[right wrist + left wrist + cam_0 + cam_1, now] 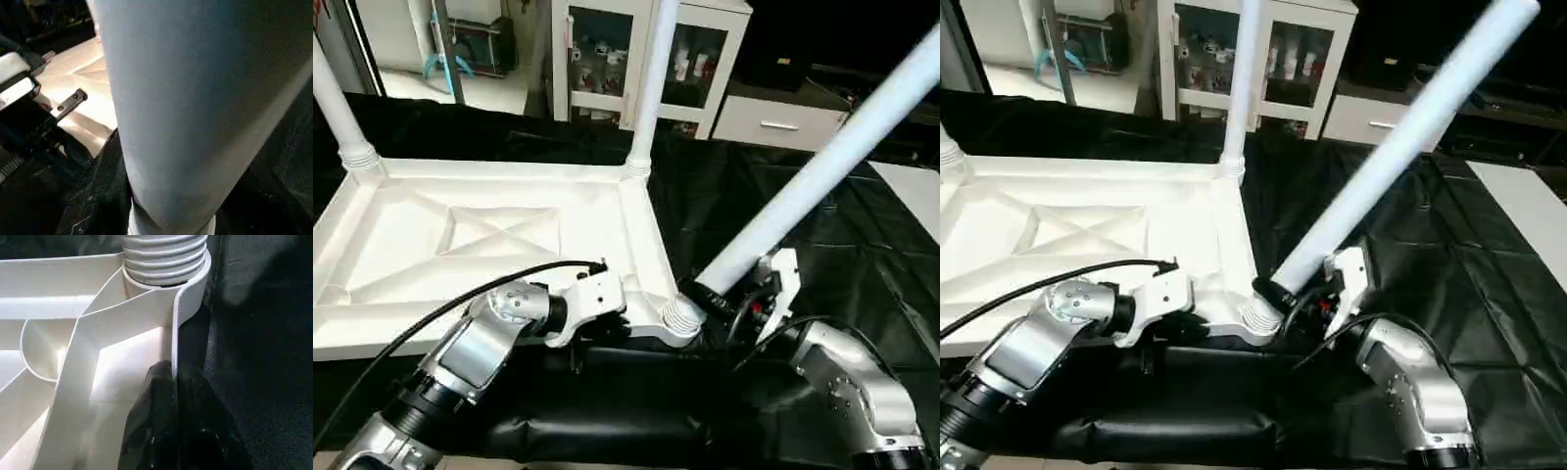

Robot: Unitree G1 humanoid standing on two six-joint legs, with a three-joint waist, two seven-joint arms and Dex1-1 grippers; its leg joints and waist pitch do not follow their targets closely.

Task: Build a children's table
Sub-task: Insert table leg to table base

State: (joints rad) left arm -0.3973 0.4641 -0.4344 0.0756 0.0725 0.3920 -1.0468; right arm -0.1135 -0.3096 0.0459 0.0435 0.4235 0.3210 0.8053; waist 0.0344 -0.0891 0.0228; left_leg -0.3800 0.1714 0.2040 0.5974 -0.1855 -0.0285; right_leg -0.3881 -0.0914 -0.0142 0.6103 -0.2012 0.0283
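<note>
Right claw (705,294) grips slanted leg (822,166) low at near-right socket (677,315); left claw (177,396) pinches tabletop (460,235) rim, on desk (783,206). Bring leg upright before screwing; avoid cross-threading.

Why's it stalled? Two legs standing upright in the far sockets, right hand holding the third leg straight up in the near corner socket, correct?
Not quite. The third leg isn't straight up: it leans steeply away from the tabletop, as the left eye view shows. The rest holds: two legs upright in the far sockets, the right hand holding this one with its threaded end at the near corner socket.
</note>
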